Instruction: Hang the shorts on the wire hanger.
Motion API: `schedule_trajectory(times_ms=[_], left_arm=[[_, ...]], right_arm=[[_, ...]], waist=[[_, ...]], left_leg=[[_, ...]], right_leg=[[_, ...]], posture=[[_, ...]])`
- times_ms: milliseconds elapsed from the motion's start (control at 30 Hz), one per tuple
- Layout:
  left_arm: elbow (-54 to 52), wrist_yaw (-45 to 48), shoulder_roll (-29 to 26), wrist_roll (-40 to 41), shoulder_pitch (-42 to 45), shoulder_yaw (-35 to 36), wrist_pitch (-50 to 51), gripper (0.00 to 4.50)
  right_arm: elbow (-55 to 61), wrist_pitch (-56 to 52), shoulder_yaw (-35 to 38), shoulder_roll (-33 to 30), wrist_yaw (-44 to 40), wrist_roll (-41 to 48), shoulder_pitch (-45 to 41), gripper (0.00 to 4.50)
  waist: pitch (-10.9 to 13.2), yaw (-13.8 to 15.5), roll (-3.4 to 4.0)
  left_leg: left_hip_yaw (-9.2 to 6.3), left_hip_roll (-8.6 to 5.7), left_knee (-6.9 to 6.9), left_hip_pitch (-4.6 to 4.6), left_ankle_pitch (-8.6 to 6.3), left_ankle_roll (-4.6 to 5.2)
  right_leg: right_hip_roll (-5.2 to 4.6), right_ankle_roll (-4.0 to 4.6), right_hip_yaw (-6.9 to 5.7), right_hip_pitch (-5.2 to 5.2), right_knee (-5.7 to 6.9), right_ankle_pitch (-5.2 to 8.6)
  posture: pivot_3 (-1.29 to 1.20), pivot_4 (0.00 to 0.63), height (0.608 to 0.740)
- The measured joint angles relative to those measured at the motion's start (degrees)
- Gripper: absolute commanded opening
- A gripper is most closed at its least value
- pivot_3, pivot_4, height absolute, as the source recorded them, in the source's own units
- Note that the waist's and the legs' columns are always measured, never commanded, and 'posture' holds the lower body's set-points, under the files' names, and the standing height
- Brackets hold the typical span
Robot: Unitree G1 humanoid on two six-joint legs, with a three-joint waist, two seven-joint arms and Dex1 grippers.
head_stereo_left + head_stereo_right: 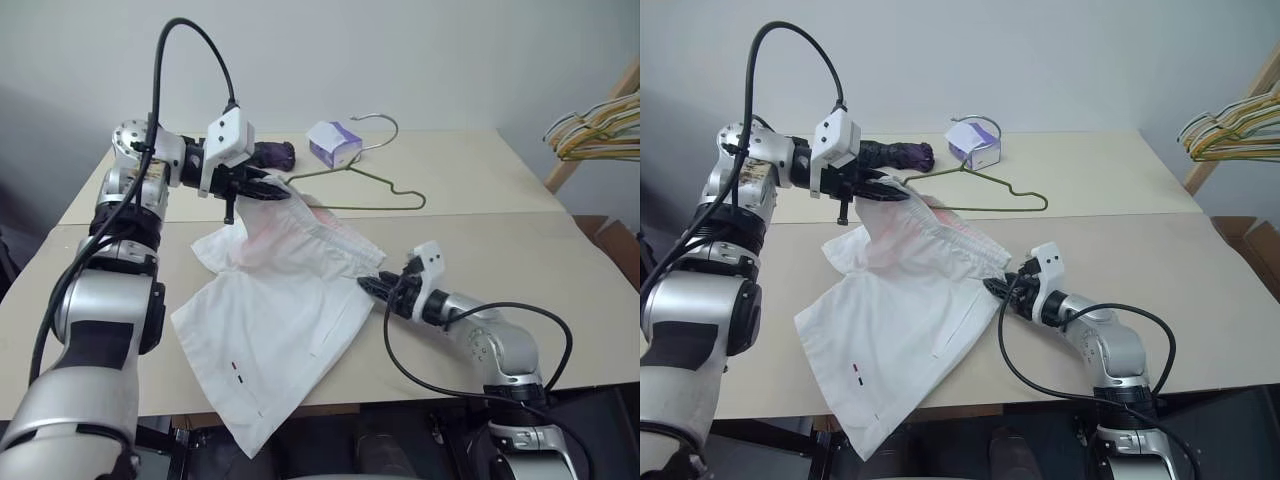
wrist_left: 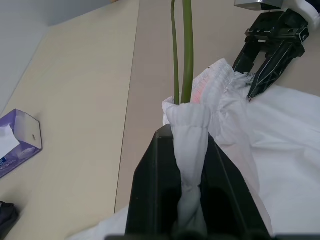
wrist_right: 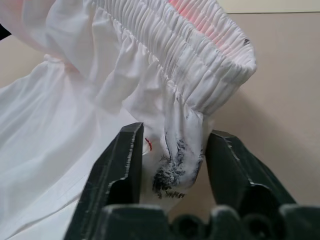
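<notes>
The white shorts (image 1: 270,320) lie spread over the table's front, with the gathered waistband lifted off the top. My left gripper (image 1: 262,190) is shut on the waistband's far end and holds it up. The wire hanger (image 1: 385,205) is held up off the table, and in the left wrist view its thin wire (image 2: 187,50) runs into the waistband opening. My right gripper (image 1: 372,285) sits low at the waistband's near end. Its fingers (image 3: 120,165) are closing on a smudged fold of that cloth from both sides.
A white-and-purple tissue box (image 1: 335,145) and a dark purple bundle (image 1: 272,153) stand at the back of the table. A bunch of yellow and striped hangers (image 1: 595,130) hangs on a wooden rack at the far right. The shorts' hem overhangs the table's front edge (image 1: 400,400).
</notes>
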State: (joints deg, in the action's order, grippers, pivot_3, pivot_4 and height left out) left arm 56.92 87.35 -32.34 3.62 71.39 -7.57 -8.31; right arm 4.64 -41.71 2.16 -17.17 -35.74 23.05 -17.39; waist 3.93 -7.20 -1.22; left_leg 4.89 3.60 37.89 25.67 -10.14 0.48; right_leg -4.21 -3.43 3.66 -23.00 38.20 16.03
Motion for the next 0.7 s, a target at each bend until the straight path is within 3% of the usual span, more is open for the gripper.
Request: schedule_trajectory(times_ms=[67, 133, 500, 700], left_arm=[[-0.25, 0.02, -0.05, 0.08, -0.2, 0.11, 0.02, 0.04], [-0.58, 0.44, -0.26, 0.43, -0.65, 0.41, 0.17, 0.04], [-5.0, 4.93, -3.07, 6.01, -5.06, -0.28, -0.55, 0.04], [-7.56, 4.95, -4.27, 8.47, -6.59, -2.66, -0.35, 0.04]], right_arm=[[-0.82, 0.0, -0.03, 0.06, 0.75, -0.02, -0.12, 0.46], [-1.29, 0.0, -0.01, 0.07, 1.23, -0.02, -0.34, 0.01], [-5.9, 0.82, 1.65, -1.38, 5.97, -1.54, -3.28, 0.01], [-6.94, 1.58, 5.45, -6.82, 5.06, -1.12, -4.7, 0.01]], waist=[[0.0, 0.0, 0.0], [0.0, -0.01, 0.0], [0.0, -0.15, 0.0], [-0.01, 0.23, -0.01]], left_leg=[[0.0, 0.0, 0.0, 0.0, 0.0, 0.0], [0.0, 0.0, 0.0, 0.0, 0.0, 0.0], [0.0, 0.0, 0.0, 0.0, 0.0, 0.0], [0.0, -0.02, 0.0, 0.0, 0.0, 0.0]], right_leg=[[0.0, 0.0, 0.0, 0.0, 0.0, 0.0], [0.0, 0.0, 0.0, -0.01, 0.0, 0.0], [-0.01, 0.01, 0.0, 0.0, 0.01, 0.0], [-0.04, -0.01, -0.02, 0.04, -0.04, 0.0]], posture=[[-0.09, 0.0, 0.74], [-0.09, 0.0, 0.74], [-0.09, 0.0, 0.74], [-0.1, 0.0, 0.74]])
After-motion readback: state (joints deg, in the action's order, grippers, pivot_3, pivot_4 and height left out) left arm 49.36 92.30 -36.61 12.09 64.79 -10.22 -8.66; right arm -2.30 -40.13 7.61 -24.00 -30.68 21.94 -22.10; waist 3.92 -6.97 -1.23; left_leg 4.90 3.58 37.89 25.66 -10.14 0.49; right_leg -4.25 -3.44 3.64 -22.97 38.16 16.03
